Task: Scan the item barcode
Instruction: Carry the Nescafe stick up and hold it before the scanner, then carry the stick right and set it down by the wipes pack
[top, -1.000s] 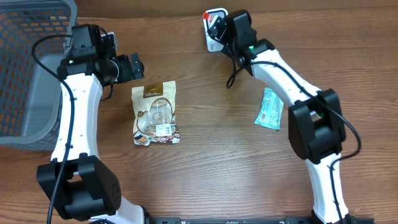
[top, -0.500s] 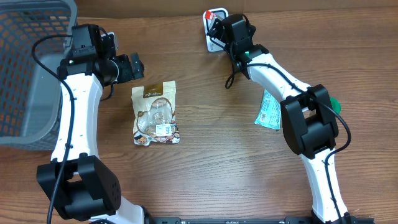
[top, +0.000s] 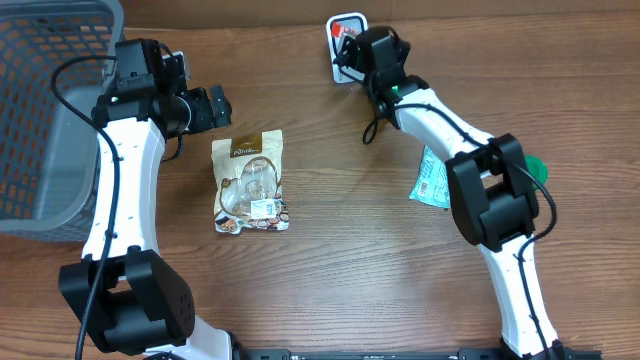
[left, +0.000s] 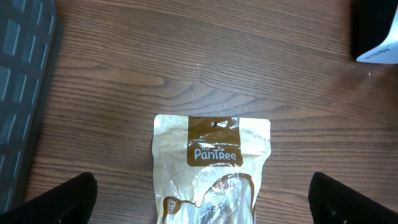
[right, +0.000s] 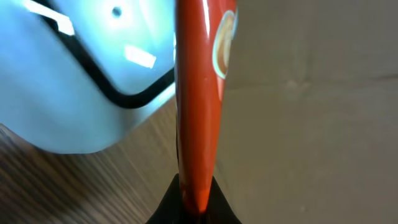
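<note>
Left pincer gapes wide; right pincer is clamped tight, its arm stretched far forward

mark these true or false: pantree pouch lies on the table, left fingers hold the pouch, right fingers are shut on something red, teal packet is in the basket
1. The PanTree pouch lies flat on the table. True.
2. The left fingers hold the pouch. False: the left gripper has its fingers wide open, and the pouch lies free.
3. The right fingers are shut on something red. True: the right gripper pinches a red strip seen edge-on.
4. The teal packet is in the basket. False: the teal packet lies on the table beside the right arm, far from the basket.
</note>
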